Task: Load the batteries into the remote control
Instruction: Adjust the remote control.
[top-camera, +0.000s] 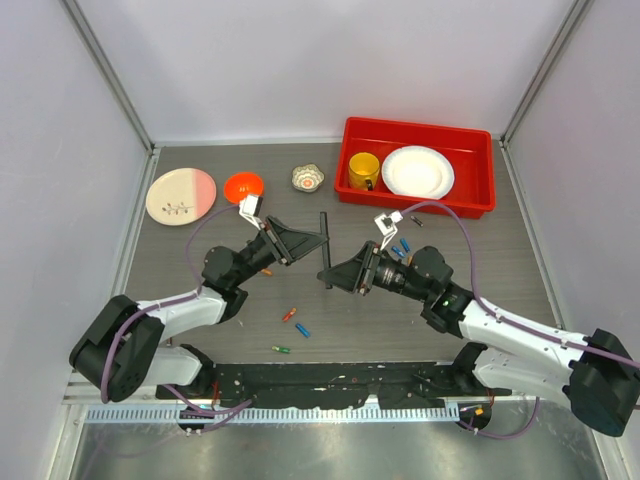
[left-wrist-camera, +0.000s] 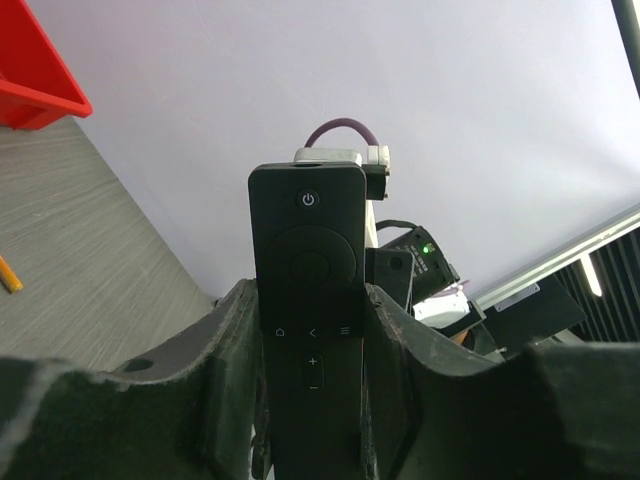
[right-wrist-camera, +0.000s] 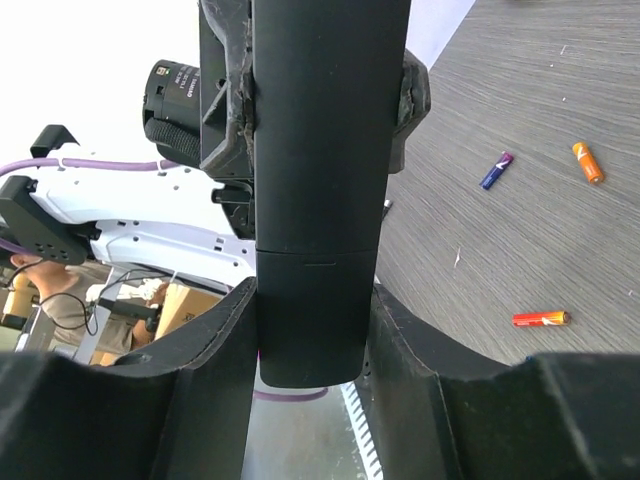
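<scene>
The remote control (top-camera: 324, 246) is a slim black bar held above the table, edge-on in the top view. My left gripper (top-camera: 316, 240) is shut on its upper part. In the left wrist view the button face (left-wrist-camera: 308, 290) stands between my gripper's (left-wrist-camera: 312, 370) jaws. My right gripper (top-camera: 331, 275) is shut on its lower end. The right wrist view shows the plain back (right-wrist-camera: 320, 180), with a seam line, between my gripper's (right-wrist-camera: 310, 340) jaws. Batteries lie loose on the table: orange (top-camera: 265, 270), red (top-camera: 289, 314), blue (top-camera: 302, 329), green (top-camera: 281, 349).
A red bin (top-camera: 415, 127) at the back right holds a yellow mug (top-camera: 363, 170) and a white plate (top-camera: 417, 171). An orange bowl (top-camera: 243, 186), a small patterned bowl (top-camera: 308, 178) and a pink-and-white plate (top-camera: 195, 185) stand at the back. More batteries (top-camera: 400, 247) lie under the right arm.
</scene>
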